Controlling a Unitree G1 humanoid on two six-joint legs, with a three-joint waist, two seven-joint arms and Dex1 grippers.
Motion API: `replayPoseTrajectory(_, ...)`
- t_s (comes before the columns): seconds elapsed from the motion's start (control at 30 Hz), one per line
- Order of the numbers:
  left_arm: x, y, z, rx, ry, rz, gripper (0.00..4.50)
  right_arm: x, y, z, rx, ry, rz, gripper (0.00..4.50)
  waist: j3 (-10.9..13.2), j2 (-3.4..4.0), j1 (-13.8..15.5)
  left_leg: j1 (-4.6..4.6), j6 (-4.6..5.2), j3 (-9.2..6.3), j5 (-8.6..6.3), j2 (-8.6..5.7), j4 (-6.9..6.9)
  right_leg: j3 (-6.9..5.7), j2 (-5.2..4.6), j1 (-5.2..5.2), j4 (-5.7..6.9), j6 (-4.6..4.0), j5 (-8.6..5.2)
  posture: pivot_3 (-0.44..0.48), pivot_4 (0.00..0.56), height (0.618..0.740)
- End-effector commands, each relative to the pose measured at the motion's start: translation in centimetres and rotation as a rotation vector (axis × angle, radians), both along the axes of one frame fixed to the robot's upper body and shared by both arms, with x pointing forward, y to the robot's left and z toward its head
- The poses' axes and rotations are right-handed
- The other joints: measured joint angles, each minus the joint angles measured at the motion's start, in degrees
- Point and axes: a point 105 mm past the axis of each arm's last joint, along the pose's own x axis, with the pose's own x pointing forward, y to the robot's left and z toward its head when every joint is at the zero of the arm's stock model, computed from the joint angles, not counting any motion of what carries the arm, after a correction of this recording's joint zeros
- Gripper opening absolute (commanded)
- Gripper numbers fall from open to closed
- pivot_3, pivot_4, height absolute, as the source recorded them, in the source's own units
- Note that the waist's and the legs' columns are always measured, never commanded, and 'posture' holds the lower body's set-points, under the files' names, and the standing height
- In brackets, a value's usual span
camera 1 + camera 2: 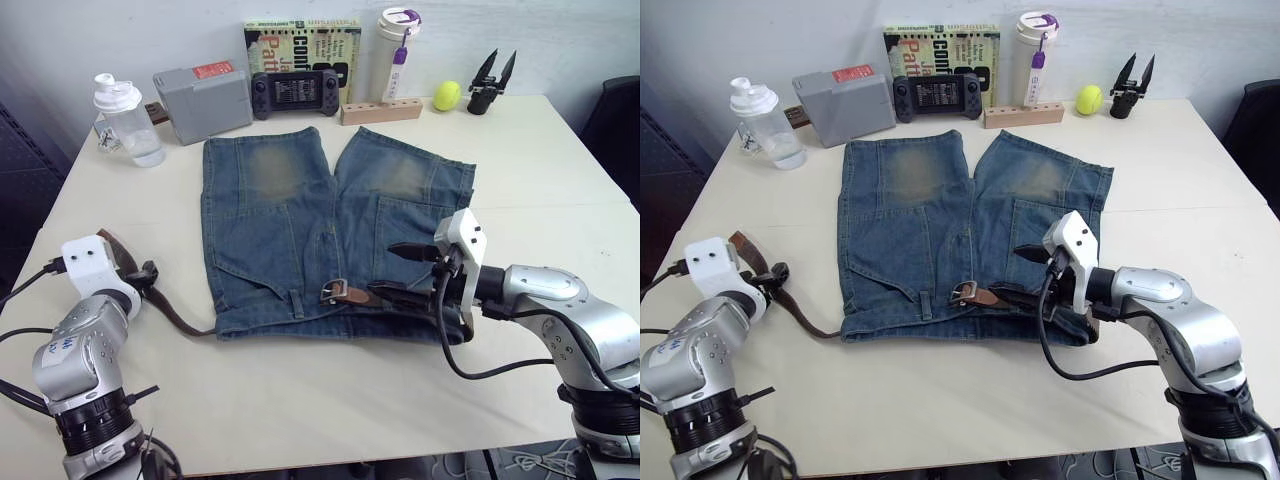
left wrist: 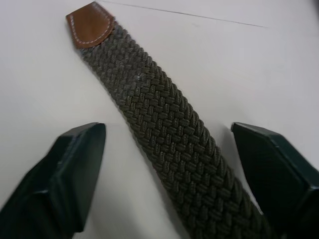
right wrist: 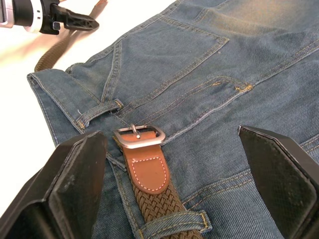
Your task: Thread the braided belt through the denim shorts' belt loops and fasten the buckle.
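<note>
The denim shorts (image 1: 330,225) lie flat on the table, waistband towards me. The braided belt (image 3: 158,204) runs along the waistband and passes under one of the belt loops (image 3: 172,220). The silver buckle (image 3: 138,137) rests mid-waistband beside another loop (image 3: 98,112), which has no belt through it. The belt's free end leaves the shorts' left corner (image 1: 190,325) and lies on the table, leather tip (image 2: 89,25) outermost. My left gripper (image 2: 169,134) is open, one finger either side of this strap. My right gripper (image 1: 395,272) is open over the waistband, just right of the buckle.
Along the table's far edge stand a water bottle (image 1: 128,120), grey box (image 1: 204,100), game controller (image 1: 294,93), book (image 1: 300,45), tumbler (image 1: 397,52), wooden block (image 1: 381,110), yellow ball (image 1: 446,95) and a spare black gripper (image 1: 490,85). A dark chair (image 1: 615,130) stands at the right.
</note>
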Motion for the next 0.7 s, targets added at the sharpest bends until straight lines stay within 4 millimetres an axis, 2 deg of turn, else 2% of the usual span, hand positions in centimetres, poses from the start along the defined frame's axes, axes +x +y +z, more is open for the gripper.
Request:
replayPoseTrajectory(0.03, -0.3, 0.0, -0.4, -0.04, 0.007, 0.005, 1.99, 0.0, 0.2, 0.9, -0.002, -0.048, 0.021, 4.5, 0.0, 0.0, 0.0, 0.01, 0.0, 0.0, 0.0, 0.0, -0.01, 0.0, 0.0, 0.0, 0.01, 0.0, 0.0, 0.0, 0.15, 0.726)
replayPoseTrajectory(0.13, -0.4, -0.3, -0.8, -0.067, 0.015, -0.001, 0.72, 0.0, 0.2, 0.9, -0.004, -0.053, 0.018, 4.5, 0.0, 0.0, 0.1, 0.01, 0.0, 0.01, 0.0, -0.02, 0.0, 0.0, -0.01, 0.0, 0.01, 0.0, 0.0, 0.0, 0.15, 0.726)
replayPoseTrajectory(0.2, -0.2, -0.6, -0.9, -0.061, 0.017, -0.02, 0.04, 0.1, 0.2, 0.9, -0.006, -0.055, 0.015, 4.5, 0.0, 0.01, 0.2, 0.01, 0.0, 0.01, 0.0, -0.02, 0.01, 0.0, -0.03, 0.02, 0.01, 0.0, 0.0, 0.0, 0.15, 0.726)
replayPoseTrajectory(0.27, 0.2, -1.0, -0.1, -0.055, -0.034, -0.032, 0.04, 0.2, 0.1, 1.0, -0.007, -0.056, 0.011, 4.5, 0.0, 0.01, 0.2, 0.01, 0.0, 0.01, 0.0, -0.02, 0.01, -0.01, -0.03, 0.02, 0.01, 0.0, 0.0, 0.0, 0.15, 0.726)
replayPoseTrajectory(0.4, 1.6, -2.9, 4.5, 0.095, -0.254, -0.151, 0.04, 0.3, -0.3, 1.1, -0.015, -0.066, -0.006, 4.5, 0.0, -0.04, 0.2, -0.04, 0.0, 0.02, 0.0, -0.02, 0.06, -0.05, -0.03, 0.02, 0.01, 0.0, 0.0, 0.0, 0.15, 0.726)
replayPoseTrajectory(0.47, 1.9, -4.6, 6.7, 0.306, -0.325, -0.274, 0.04, 0.5, -0.5, 1.3, -0.019, -0.083, -0.02, 4.5, 0.0, -0.07, 0.0, -0.05, 0.0, 0.02, 0.0, -0.02, 0.05, -0.05, -0.02, 0.02, 0.0, 0.0, 0.0, 0.0, 0.15, 0.726)
replayPoseTrajectory(0.5, 1.9, -5.8, 7.4, 0.413, -0.351, -0.356, 0.04, 0.6, -0.5, 1.4, -0.02, -0.092, -0.024, 4.5, 0.0, -0.07, -0.1, -0.06, -0.01, 0.04, 0.0, 0.0, 0.03, -0.05, 0.0, -0.01, -0.01, 0.0, 0.0, 0.0, 0.15, 0.726)
replayPoseTrajectory(0.57, 1.5, -9.7, 8.8, 0.692, -0.416, -0.578, 0.04, 0.8, -0.3, 2.1, -0.035, -0.151, -0.033, 4.5, 0.0, -0.06, -0.3, -0.04, -0.03, 0.09, -0.01, 0.0, -0.04, -0.04, 0.02, -0.06, -0.01, -0.04, -0.02, 0.0, 0.15, 0.726)
replayPoseTrajectory(0.63, 0.7, -12.7, 8.6, 0.903, -0.444, -0.781, 0.04, 1.2, 0.0, 2.8, -0.072, -0.24, -0.045, 4.5, 0.1, -0.02, -0.5, -0.02, -0.04, 0.19, -0.02, 0.0, -0.08, -0.02, 0.03, -0.11, 0.0, -0.06, -0.03, 0.0, 0.15, 0.726)
replayPoseTrajectory(0.7, 0.0, -14.4, 8.0, 1.008, -0.456, -0.916, 0.04, 1.5, 0.7, 3.1, -0.165, -0.367, -0.036, 4.5, 0.1, 0.01, -0.8, 0.0, -0.05, 0.22, -0.02, 0.01, -0.08, 0.01, 0.02, -0.11, 0.0, -0.07, -0.04, 0.0, 0.15, 0.726)
